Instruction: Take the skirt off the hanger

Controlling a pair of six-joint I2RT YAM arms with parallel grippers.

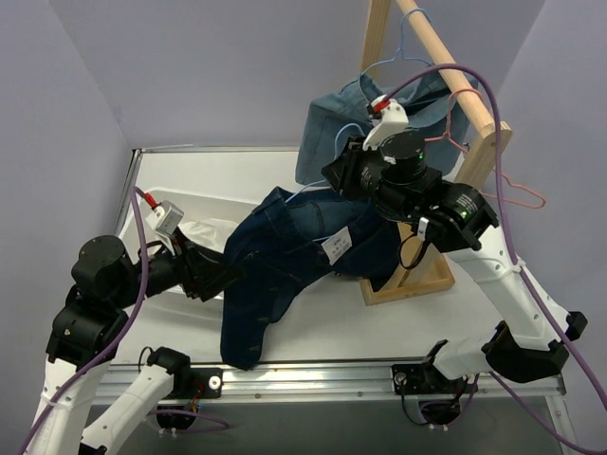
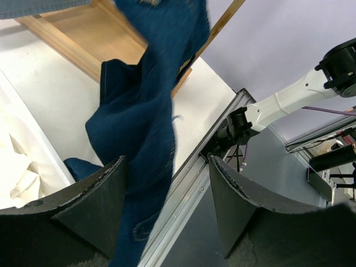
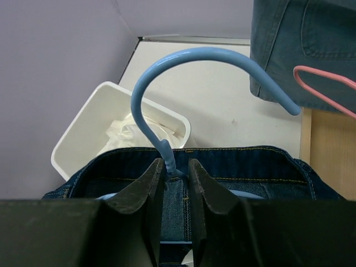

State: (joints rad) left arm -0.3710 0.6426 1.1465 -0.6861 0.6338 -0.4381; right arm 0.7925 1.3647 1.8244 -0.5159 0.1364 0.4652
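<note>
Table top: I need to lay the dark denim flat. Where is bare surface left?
Bare: the far strip between the white bin and the hanging light denim; the near patch between the dark denim and the rack base. Crowded: centre and left, under denim, bin and left gripper.

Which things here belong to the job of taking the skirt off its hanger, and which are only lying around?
Job:
skirt, dark denim, on the blue hanger
blue hanger, held by the right gripper

Others:
white cloth, lying in the bin
pink hanger, bare
light denim shirt
rack
bin
</note>
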